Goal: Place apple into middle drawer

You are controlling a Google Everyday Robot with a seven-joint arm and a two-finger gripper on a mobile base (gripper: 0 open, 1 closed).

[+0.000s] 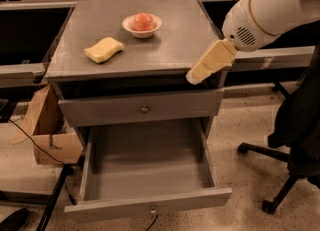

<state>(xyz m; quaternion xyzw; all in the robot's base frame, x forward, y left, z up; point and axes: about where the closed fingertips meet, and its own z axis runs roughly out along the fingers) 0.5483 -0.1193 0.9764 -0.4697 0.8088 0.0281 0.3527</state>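
The apple (143,21) is red-orange and sits in a white bowl (131,26) at the back middle of the grey cabinet top (165,50). The middle drawer (150,162) is pulled out at the bottom; its deep grey tray is bare, and its narrow front panel (150,206) has a tiny knob. My gripper (196,76), cream-coloured at the end of the white arm (270,10), hangs over the cabinet top's front right corner. It is to the right of the apple and nearer the camera, and nothing shows in it.
A yellow wavy-edged sponge (103,49) lies on the cabinet top, left of the bowl. A shut drawer front with a round silver knob (144,108) sits above the open drawer. A cardboard box (47,127) stands on the floor at left, a black office chair (295,135) at right.
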